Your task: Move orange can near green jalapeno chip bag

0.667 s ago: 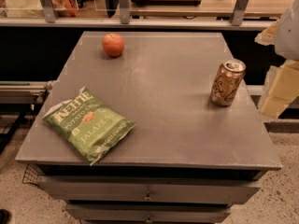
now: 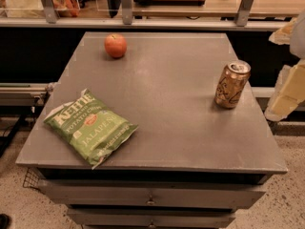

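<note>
One orange can [image 2: 232, 85], upright, on the counter [image 2: 167, 118], right side. One green jalapeno chip bag [image 2: 89, 127], flat, front-left, well apart. One apple [image 2: 116, 45], back-left. Gripper [image 2: 288, 92] beyond right edge, near can; open.

The single camera stands high in front of the table [image 2: 171, 104] and looks steeply down and across it toward the shelving [image 2: 190, 13] behind. It is near enough that the tabletop fills most of the view, with the drawer fronts [image 2: 150, 197] below. The green jalapeno chip bag [image 2: 90, 128] lies nearest the lens at left, the apple [image 2: 116, 46] far left, the orange can [image 2: 232, 85] at right. The claw [image 2: 286, 97] intrudes at the right edge, partly cropped.
</note>
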